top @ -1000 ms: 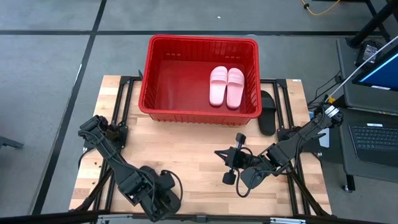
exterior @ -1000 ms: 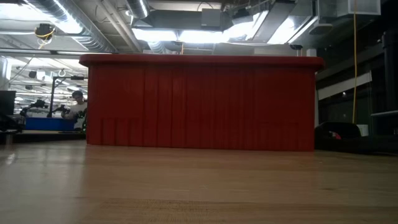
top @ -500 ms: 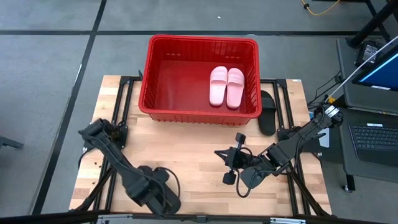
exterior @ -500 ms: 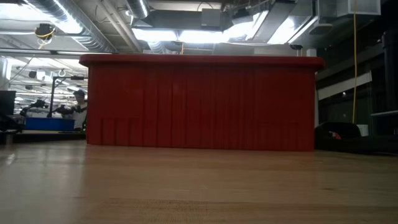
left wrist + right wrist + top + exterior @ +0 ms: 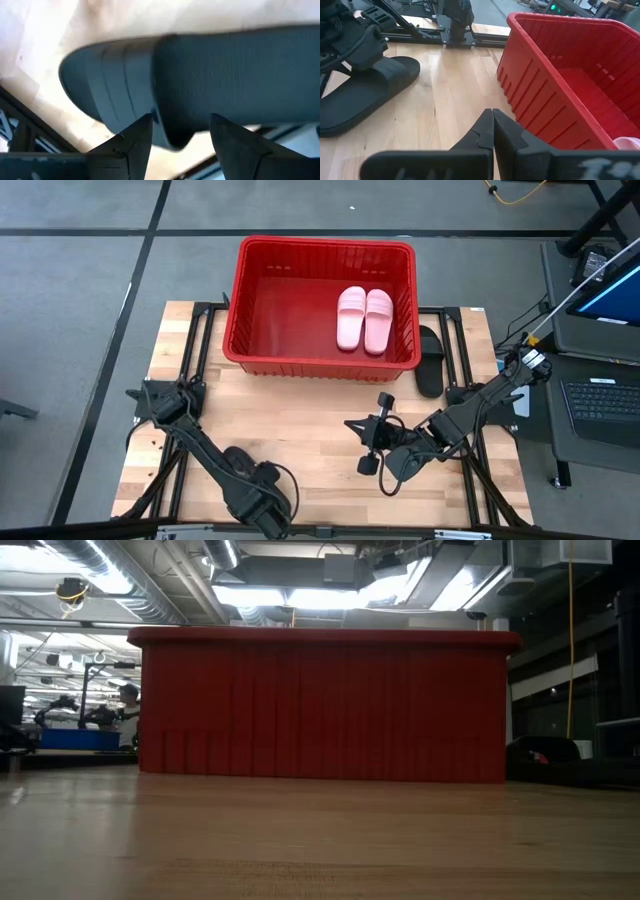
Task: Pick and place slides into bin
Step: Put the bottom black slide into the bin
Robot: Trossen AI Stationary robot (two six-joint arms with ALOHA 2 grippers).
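The red bin (image 5: 325,244) stands at the table's far middle, with two pale pink slides (image 5: 363,318) lying side by side on its floor. One black slide (image 5: 430,360) lies flat on the table just right of the bin; it also shows in the right wrist view (image 5: 365,92). My left gripper (image 5: 262,502) is at the table's near edge, part open above the other black slide (image 5: 200,75), which my arm hides in the high view. My right gripper (image 5: 362,442) is shut and empty over the table's middle right. My left gripper does not have the black slide yet; its wide strap (image 5: 172,137) is below the two open fingers (image 5: 135,147). The fingers lie across the slide's length. The slide lies on the table.
Bare wood lies between the bin's near wall (image 5: 320,705) and the two grippers. The table's black frame rails (image 5: 205,320) run beside the bin. A laptop and cables (image 5: 600,395) sit off the table's right side. A person (image 5: 125,705) is far off in the room.
My left arm has drawn toward the table's near edge: its elbow has come nearer and its gripper has gone a little toward the near edge. My right arm has kept still.
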